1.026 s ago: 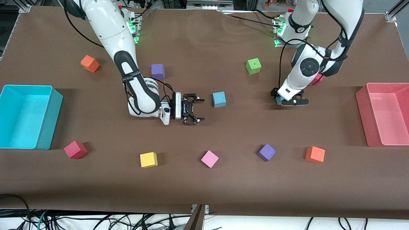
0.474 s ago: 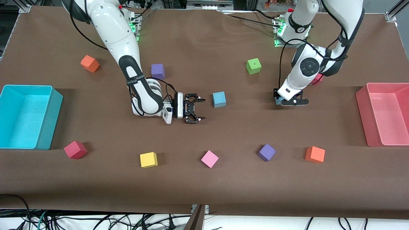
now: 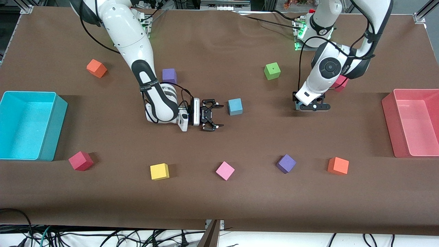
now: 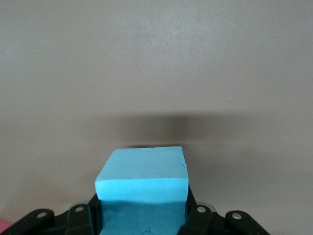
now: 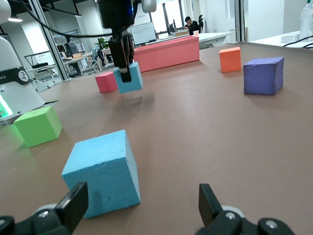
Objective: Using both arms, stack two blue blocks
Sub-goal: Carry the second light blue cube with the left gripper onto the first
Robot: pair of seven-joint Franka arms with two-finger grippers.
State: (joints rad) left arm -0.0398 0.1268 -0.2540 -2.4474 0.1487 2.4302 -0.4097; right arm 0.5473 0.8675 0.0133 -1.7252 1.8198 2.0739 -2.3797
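One blue block (image 3: 235, 106) sits on the table (image 3: 219, 41) near mid-table, upright, nothing touching it. Right gripper (image 3: 212, 119) is just beside it toward the right arm's end, low, lying sideways w/ fingers spread wide; in the right wrist view the block (image 5: 103, 172) is close to one fingertip (image 5: 74, 205), off-centre of the gap, no contact seen.

2nd blue block (image 4: 143, 183) is clamped in the left gripper (image 3: 311, 106), lifted just off the table toward the left arm's end; its shadow shows below it in the left wrist view.

Around: purple cube (image 3: 169, 75) and green cube (image 3: 272, 71) farther from the camera; red cube (image 3: 341, 83) partly hidden by the left arm. Nearer row: crimson cube (image 3: 80, 160), yellow cube (image 3: 159, 171), pink cube (image 3: 225, 170), violet cube (image 3: 286, 163), orange cube (image 3: 338, 165). Another orange cube (image 3: 96, 68) sits toward the right arm's end. Cyan bin (image 3: 51, 127) and pink bin (image 3: 391, 116) at the table ends. Table between the two blue blocks is bare.
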